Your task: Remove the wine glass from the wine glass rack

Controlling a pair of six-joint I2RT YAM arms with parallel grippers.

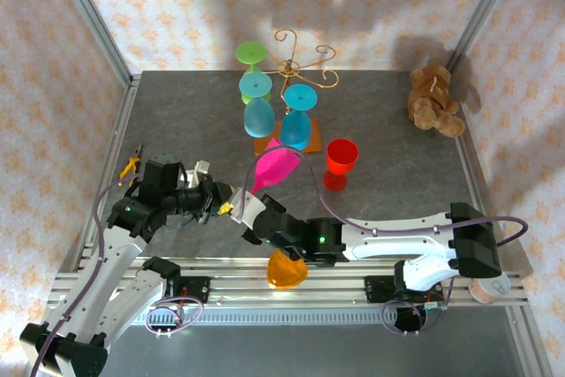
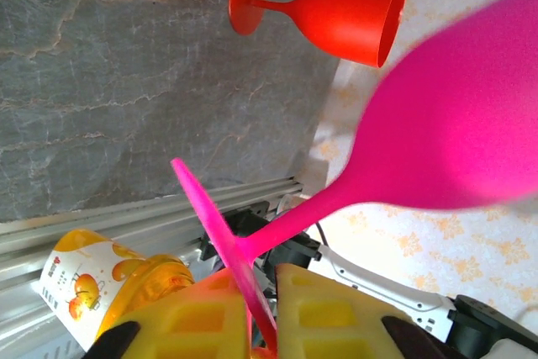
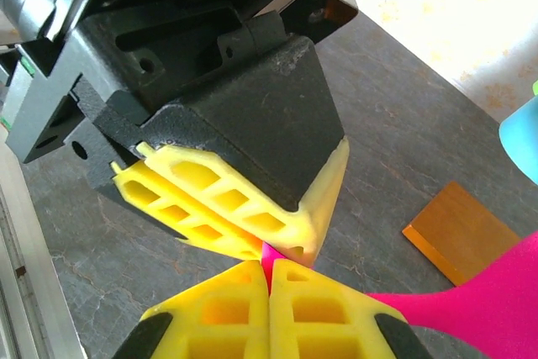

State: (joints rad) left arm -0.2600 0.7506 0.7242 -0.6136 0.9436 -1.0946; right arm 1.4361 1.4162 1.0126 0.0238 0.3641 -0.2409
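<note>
The pink wine glass (image 1: 274,168) hangs in the air in front of the wine glass rack (image 1: 301,64), tilted, its bowl toward the rack. Both grippers meet at its foot. In the left wrist view, my left gripper (image 2: 262,282) is shut on the thin pink foot disc, with stem and bowl (image 2: 458,115) running up to the right. My right gripper (image 3: 270,268) is shut on the same foot edge, and the left gripper's yellow fingers (image 3: 220,208) press in just above it. In the top view, the left gripper (image 1: 221,201) comes in from the left and the right gripper (image 1: 250,215) from the right.
A green glass (image 1: 252,52) and two blue ones (image 1: 258,105) (image 1: 297,119) hang on the rack over its orange-brown base (image 3: 458,229). A red glass (image 1: 340,163) stands to the right. An orange bottle (image 1: 285,269) lies on the front rails. A teddy bear (image 1: 435,99) sits far right; a yellow-handled tool (image 1: 130,165) lies left.
</note>
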